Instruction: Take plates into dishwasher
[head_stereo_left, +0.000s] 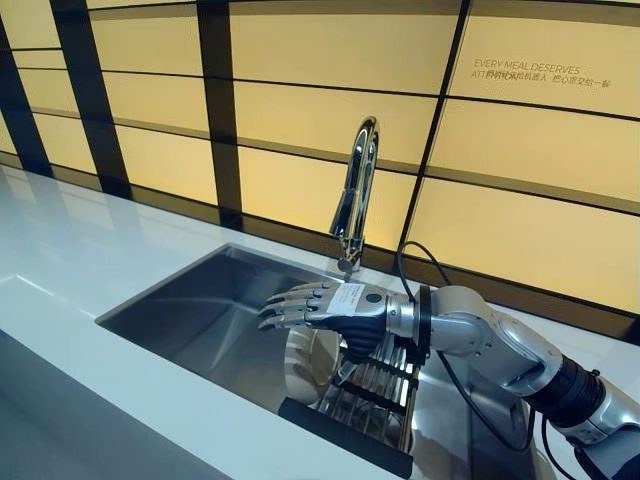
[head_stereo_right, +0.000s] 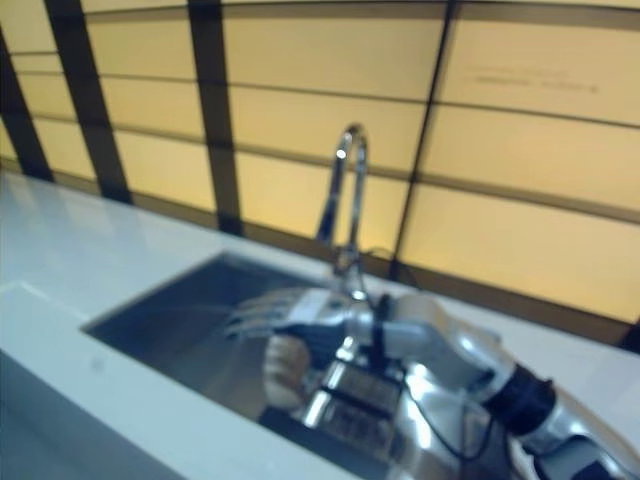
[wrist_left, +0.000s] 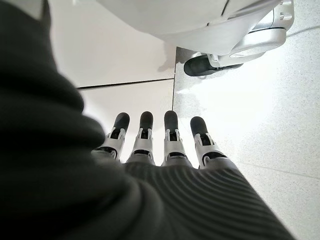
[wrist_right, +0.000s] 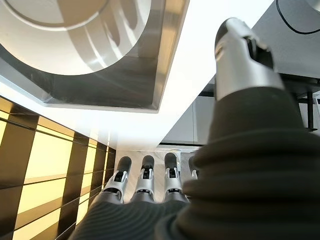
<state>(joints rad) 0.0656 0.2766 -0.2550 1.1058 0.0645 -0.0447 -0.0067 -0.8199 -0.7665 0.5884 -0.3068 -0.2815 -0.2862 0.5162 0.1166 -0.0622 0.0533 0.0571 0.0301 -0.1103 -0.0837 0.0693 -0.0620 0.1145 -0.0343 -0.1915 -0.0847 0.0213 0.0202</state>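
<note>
The right robot hand (head_stereo_left: 335, 310) is reaching out over the stainless sink (head_stereo_left: 190, 310), which is sunk into the white table (head_stereo_left: 70, 250) close to its back edge. Its fingers (head_stereo_left: 285, 305) are stretching straight out and slightly spread, palm down, holding nothing; the right wrist view is showing the same straight row of fingertips (wrist_right: 145, 167) with the thumb (wrist_right: 240, 50) standing apart from them. The hand is hovering just above a white plate (head_stereo_left: 310, 360), which is standing on edge at the left end of a dark dish rack (head_stereo_left: 370, 395). From the head views I cannot tell whether the hand is touching the plate's rim or staying just clear of it. The rack is sitting in the right part of the sink, near the table's front edge, with its metal bars running back toward the wall. A curved chrome faucet (head_stereo_left: 355, 190) is rising from the back rim of the sink, directly behind the hand.

The left robot hand (wrist_left: 160, 145) is appearing only in its own wrist view, hanging away from the table with its fingers straight and side by side, pointing at a pale floor (wrist_left: 260, 115) and gripping nothing.
</note>
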